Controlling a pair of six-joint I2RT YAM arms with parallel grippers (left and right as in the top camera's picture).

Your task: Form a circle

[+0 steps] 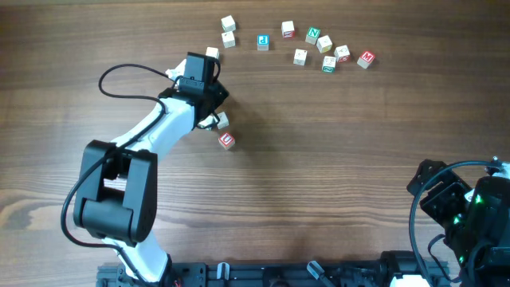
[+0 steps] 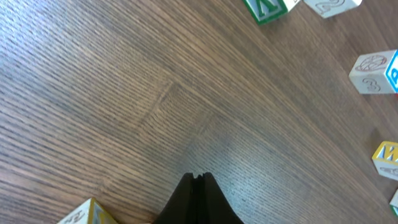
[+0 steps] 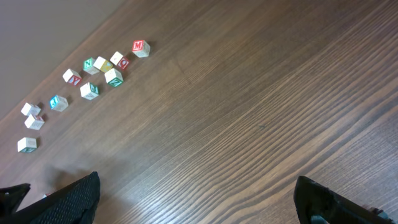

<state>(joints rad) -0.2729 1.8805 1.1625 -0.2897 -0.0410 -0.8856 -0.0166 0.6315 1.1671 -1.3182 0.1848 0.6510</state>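
From above, you have a dark wood-grain table (image 1: 335, 159). The cluster of pale cubes (image 1: 227, 141), one of them red-printed, sits just beside the left arm (image 1: 171, 119). Its short line runs up and down the frame and forms no ring. The scattered cubes (image 1: 312, 35) lie well apart from it. At the left wrist, your left tool (image 2: 198, 179) is pinched shut and empty. At the right wrist, your right tool (image 3: 196, 182) gapes wide, holding nothing.
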